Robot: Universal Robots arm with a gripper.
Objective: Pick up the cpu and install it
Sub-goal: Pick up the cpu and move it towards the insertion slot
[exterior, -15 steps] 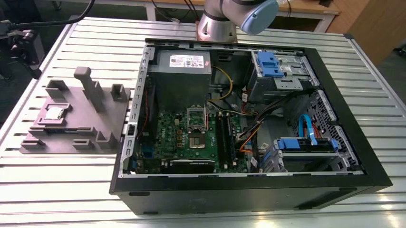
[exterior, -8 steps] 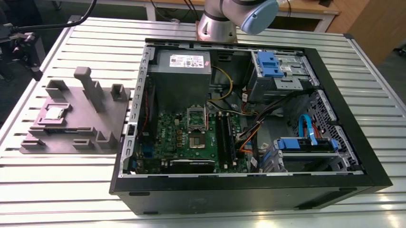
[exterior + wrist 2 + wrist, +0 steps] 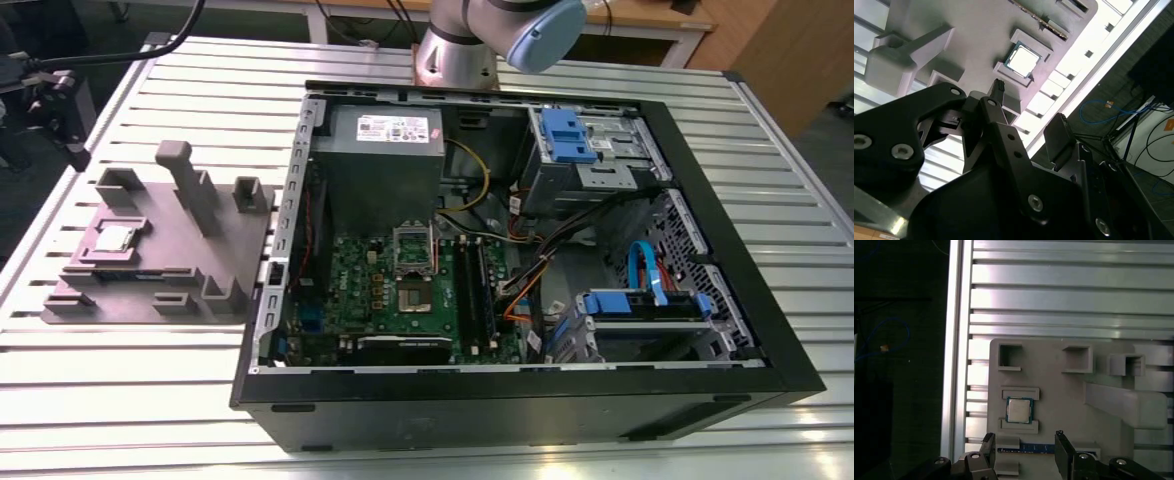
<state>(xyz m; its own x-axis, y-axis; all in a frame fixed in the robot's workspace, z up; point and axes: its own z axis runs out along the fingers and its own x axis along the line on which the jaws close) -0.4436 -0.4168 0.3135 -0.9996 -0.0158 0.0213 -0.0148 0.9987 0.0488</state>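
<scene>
**Cpu in its fixture pocket, hand partly open above it**

The exterior view takes in the whole layout. A slatted aluminium surface (image 3: 174, 400) of long ribbed strips carries an open black computer case (image 3: 534, 395) lying on its side. Inside the case are a green motherboard (image 3: 360, 270), its metal-framed socket (image 3: 416, 298), blue drive brackets and loose coloured cables. The arm (image 3: 467, 40), with silver tubing and a pale blue joint cap, rises at the far edge of the surface behind the case.

On the exterior view's left, just beside the case, lies the matte grey fixture plate (image 3: 174, 250), a moulded slab with upright posts, small open boxes and shallow recesses.

The first wrist view looks straight down on that plate. It shows the squared pockets, a long slanted block and the pale, smooth finish of the slab. The second wrist view sees the same plate at a steep angle, past the black, bolted linkages of the hand.

The hand (image 3: 1024, 445) hovers over the plate with its two dark fingers (image 3: 1061, 440) partly open and nothing between them. A thin blue-edged board (image 3: 1024, 448) lies in a slot of the plate below them.

The cpu (image 3: 1019, 410) is a small flat square with a shiny silver-grey top and a thin blue-green rim. It rests flat in a recess between two low ledges of the plate, near the fingertips but apart from them.
</scene>
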